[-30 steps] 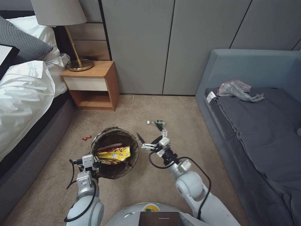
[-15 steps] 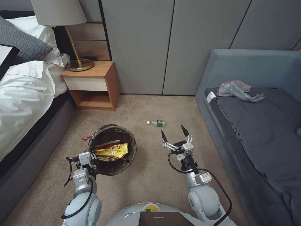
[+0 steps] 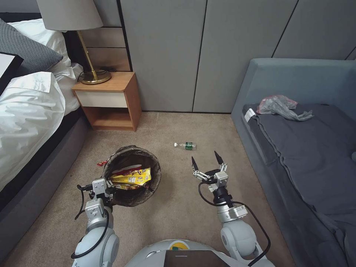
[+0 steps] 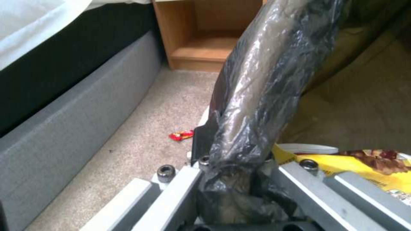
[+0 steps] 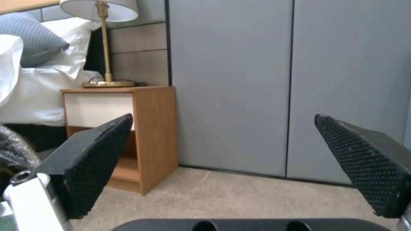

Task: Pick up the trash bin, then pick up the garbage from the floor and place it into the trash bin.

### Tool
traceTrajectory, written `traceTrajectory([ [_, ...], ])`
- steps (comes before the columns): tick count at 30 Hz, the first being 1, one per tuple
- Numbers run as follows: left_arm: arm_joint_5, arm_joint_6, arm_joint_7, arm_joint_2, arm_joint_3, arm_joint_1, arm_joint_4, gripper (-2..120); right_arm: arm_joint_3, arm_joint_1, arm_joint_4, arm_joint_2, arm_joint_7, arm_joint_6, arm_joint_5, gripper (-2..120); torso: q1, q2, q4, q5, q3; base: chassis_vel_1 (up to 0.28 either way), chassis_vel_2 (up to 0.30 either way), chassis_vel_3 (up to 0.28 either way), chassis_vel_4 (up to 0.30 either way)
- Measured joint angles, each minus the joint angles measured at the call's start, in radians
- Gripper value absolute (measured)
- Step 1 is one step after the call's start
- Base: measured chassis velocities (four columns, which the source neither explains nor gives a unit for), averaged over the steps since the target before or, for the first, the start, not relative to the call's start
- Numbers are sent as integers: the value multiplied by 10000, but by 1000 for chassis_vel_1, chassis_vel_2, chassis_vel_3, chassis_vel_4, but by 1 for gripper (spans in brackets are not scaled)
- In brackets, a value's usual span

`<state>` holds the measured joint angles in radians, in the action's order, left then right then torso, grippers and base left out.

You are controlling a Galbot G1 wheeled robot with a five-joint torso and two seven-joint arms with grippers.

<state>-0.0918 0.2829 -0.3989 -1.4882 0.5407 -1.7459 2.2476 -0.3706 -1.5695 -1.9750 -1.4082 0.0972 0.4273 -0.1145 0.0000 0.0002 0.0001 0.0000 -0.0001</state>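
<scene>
The trash bin (image 3: pixel 144 157), lined with a dark bag, hangs off the carpet with my left gripper (image 3: pixel 105 184) shut on its near rim (image 4: pixel 252 106). Yellow and red snack wrappers (image 3: pixel 130 177) lie inside it. A small red wrapper (image 3: pixel 101 162) lies on the floor just left of the bin, also visible as the red wrapper (image 4: pixel 181 136) in the left wrist view. A clear green-labelled bottle (image 3: pixel 185 145) lies on the carpet ahead. My right gripper (image 3: pixel 204 159) stands open and empty, short of the bottle, its black fingers (image 5: pixel 92 157) spread wide.
A wooden nightstand (image 3: pixel 109 100) with a brass lamp (image 3: pixel 92 76) stands at the back left beside the bed (image 3: pixel 29 107). A grey sofa (image 3: pixel 304 148) with a crumpled bag (image 3: pixel 278 105) on it runs along the right. Grey wall panels (image 3: pixel 193 52) close the back.
My right arm moved a little further to the right and turned its open fingers more straight ahead. The bin and left gripper shifted slightly left.
</scene>
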Motion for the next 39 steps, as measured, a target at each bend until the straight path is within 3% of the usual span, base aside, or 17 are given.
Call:
traceTrajectory([
  [27, 63, -7, -8, -56, 9, -26, 64, 0, 66, 222, 150, 25, 264, 235, -79, 100, 0, -1, -1, -2, 1, -142, 149, 151, -149],
  [39, 64, -17, -8, -45, 12, -49, 64, 0, 163, 346, 224, -40, 341, 514, 64, 100, 0, -1, 0, 0, 0, -40, 41, 36, -27],
])
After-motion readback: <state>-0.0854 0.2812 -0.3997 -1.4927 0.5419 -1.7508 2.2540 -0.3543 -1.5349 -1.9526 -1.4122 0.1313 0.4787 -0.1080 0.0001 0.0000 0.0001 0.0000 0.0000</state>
